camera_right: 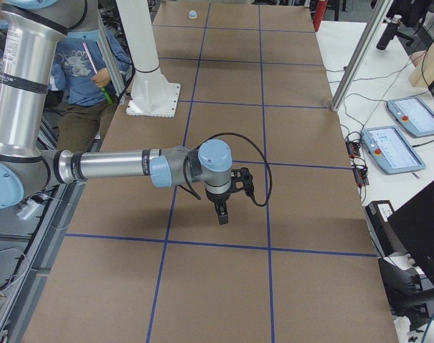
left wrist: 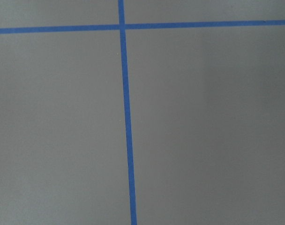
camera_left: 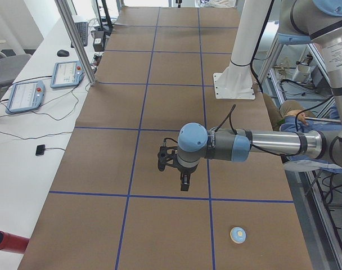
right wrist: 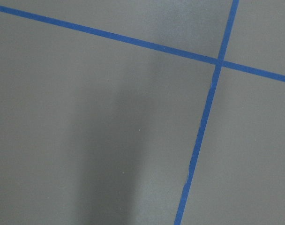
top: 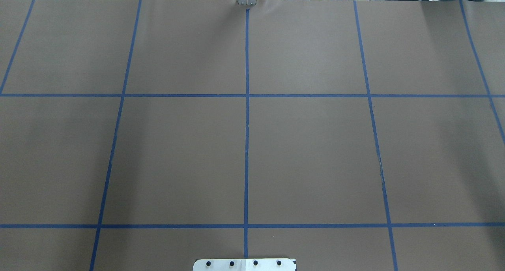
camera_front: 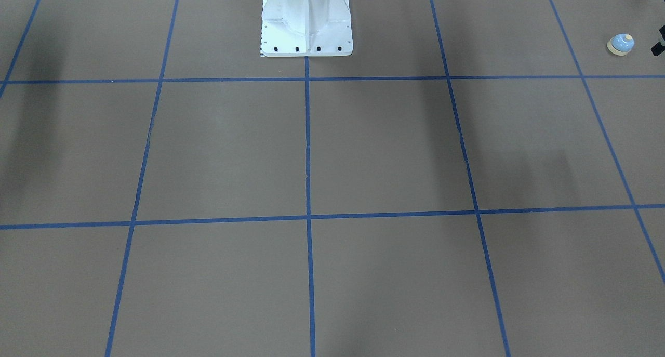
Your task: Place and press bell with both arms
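**While the bell (camera_left: pixel 237 234) waits untouched**

Since the bell stands alone on the worktop (top: pixel 177 156) at the robot's left end, pickup seems not yet begun. The left tool (camera_left: pixel 184 184) hangs near it, not touching; the right tool (camera_right: pixel 221 214) hangs well apart. Both tools stand spread. The left tool likely must descend over the bell next. One bell, two arms (camera_left: pixel 272 143), two tools.

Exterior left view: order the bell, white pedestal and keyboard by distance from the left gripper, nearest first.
1. bell, nearest the camera, by the left gripper.
2. white pedestal, farther along, robot's side.
3. keyboard, far back on the white desk.
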You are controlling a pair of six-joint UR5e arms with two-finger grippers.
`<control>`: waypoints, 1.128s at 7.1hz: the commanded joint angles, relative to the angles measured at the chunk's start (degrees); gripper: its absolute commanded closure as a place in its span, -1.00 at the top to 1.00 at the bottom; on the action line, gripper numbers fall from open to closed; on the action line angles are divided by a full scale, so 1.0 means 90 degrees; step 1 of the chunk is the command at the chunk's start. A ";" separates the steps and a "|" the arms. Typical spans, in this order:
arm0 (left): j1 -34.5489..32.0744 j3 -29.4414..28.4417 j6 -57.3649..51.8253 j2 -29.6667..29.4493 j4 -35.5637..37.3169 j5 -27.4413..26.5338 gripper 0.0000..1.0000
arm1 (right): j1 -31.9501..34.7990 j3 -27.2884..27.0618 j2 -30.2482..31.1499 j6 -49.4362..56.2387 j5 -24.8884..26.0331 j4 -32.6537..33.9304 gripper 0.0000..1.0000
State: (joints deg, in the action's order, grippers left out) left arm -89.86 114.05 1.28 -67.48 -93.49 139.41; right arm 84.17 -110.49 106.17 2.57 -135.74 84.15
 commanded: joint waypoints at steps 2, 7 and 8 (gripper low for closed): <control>0.0004 0.0403 0.0576 0.0203 -0.0042 0.0154 0.99 | 0.0022 -0.0019 0.0030 -0.0108 0.0004 -0.0004 1.00; 0.0024 -0.1069 -0.0406 0.0475 -0.0930 -0.0506 1.00 | 0.0013 0.0108 -0.0010 -0.0090 -0.0461 -0.0502 1.00; 0.0043 -0.1245 -0.0387 0.0611 -0.0901 -0.0500 1.00 | 0.0013 0.0108 0.0000 -0.0109 -0.0697 -0.0511 1.00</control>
State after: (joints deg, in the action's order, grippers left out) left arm -89.67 105.59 -1.60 -63.35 -101.08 136.13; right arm 84.30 -109.77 106.12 1.71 -139.29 79.74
